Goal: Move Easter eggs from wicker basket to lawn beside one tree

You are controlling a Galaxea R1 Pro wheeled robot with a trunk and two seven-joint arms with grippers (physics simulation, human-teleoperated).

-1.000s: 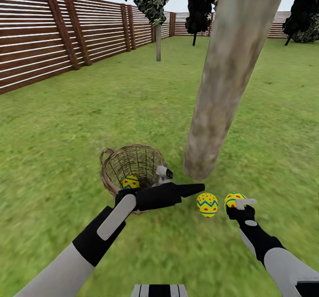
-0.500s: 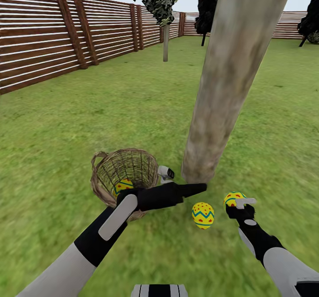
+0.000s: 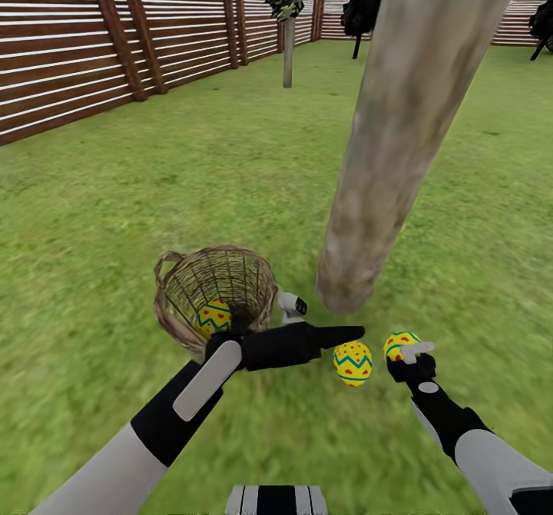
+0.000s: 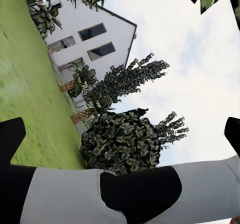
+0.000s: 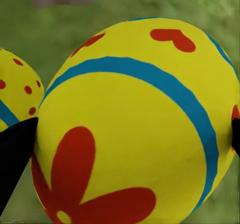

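While the thick, pale grey-tan mottled tree trunk point(image 3: 399, 123) leans over the flat green grass lawn point(image 3: 153, 193), the right pincer point(image 3: 408, 352) grips one yellow Easter egg painted with blue bands and red flower marks point(image 3: 401, 344) just in front of the trunk's foot; the right wrist view shows that egg point(image 5: 137, 124) wedged between the two dark fingertips point(image 5: 15, 154). A second yellow egg with a blue zigzag and red dots point(image 3: 352, 363) lies on the grass just beside the held one, also near the trunk's base. To the trunk's left stands the small deep round basket of brown open-weave wicker point(image 3: 173, 308), with the third yellow egg point(image 3: 213, 318) inside it. The left pincer point(image 3: 338, 336) reaches across between basket and trunk, near the lying egg; whether its jaws are apart or together cannot be told. Far behind the trunk runs a brown horizontal-slat wooden fence point(image 3: 69, 54). A white house point(image 4: 95, 39) appears in the left wrist view
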